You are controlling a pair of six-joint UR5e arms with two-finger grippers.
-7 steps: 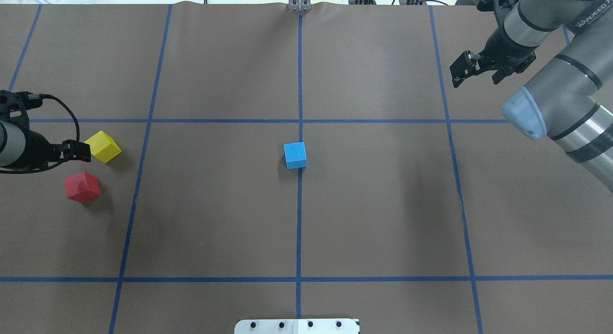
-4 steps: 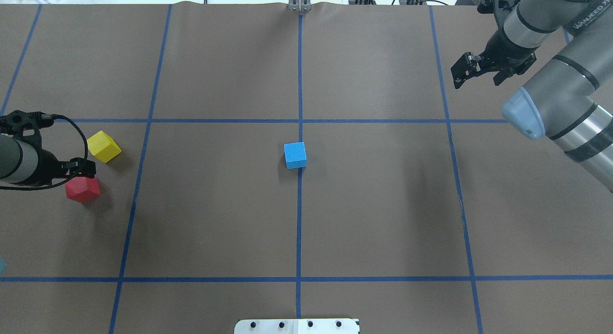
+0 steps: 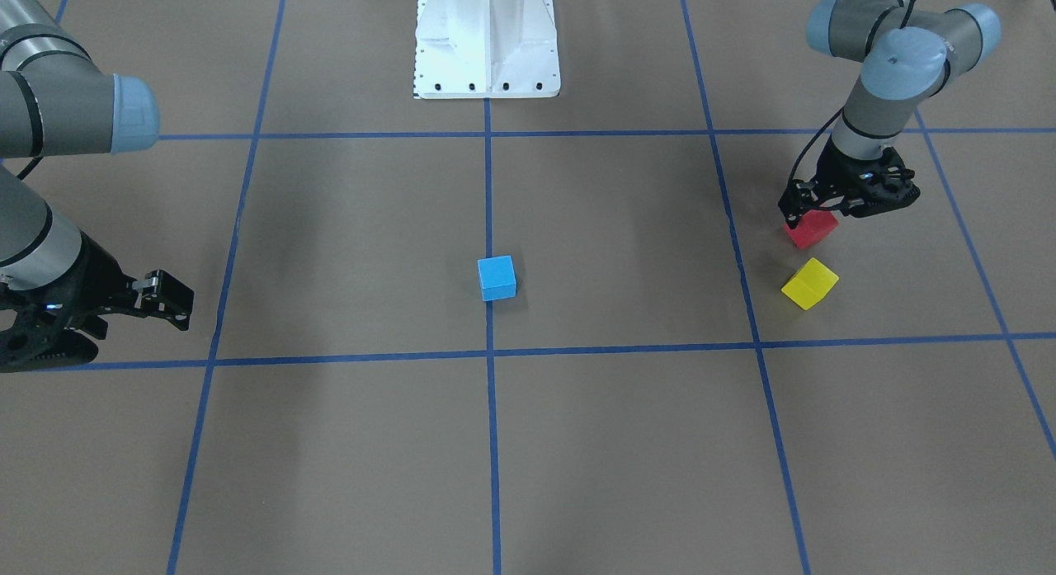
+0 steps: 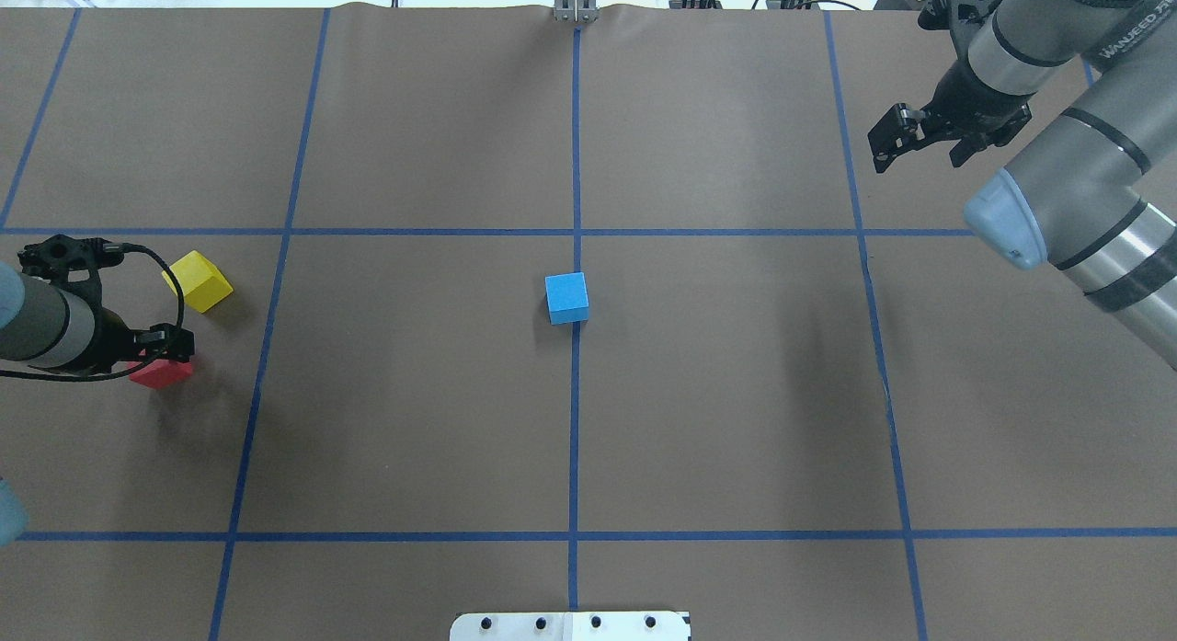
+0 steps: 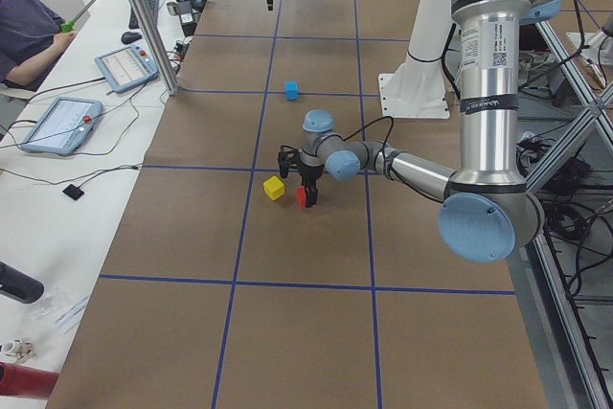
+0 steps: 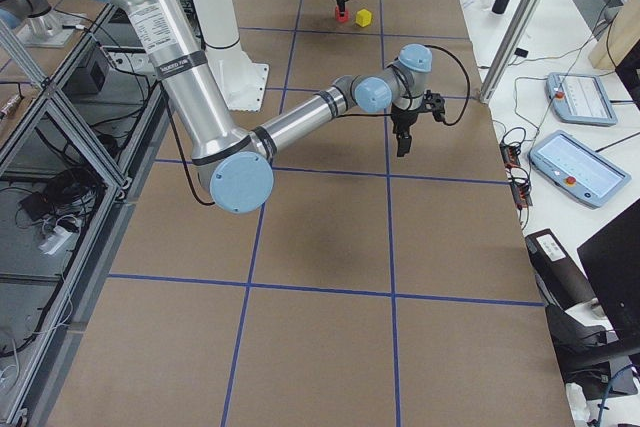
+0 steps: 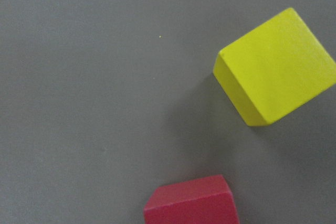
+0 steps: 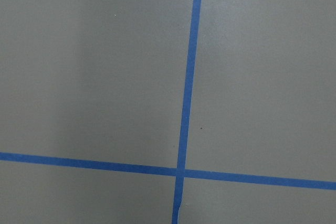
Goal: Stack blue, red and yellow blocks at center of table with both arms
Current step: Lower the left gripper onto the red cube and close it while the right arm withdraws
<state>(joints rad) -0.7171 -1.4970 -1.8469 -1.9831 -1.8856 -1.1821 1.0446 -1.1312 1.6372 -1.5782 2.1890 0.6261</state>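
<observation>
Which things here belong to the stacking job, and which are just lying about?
Job: blue block, red block, yellow block, table.
Lying about: white pedestal, tablet on the side bench.

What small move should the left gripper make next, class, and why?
Probably lower the left gripper slightly and shut it on the small matte red cube: it hovers open right over that cube, and the matte sky-blue cube sits at the centre of the brown table.

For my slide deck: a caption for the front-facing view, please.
Left hand over the red block, yellow block beside it, blue block alone at table centre.
</observation>
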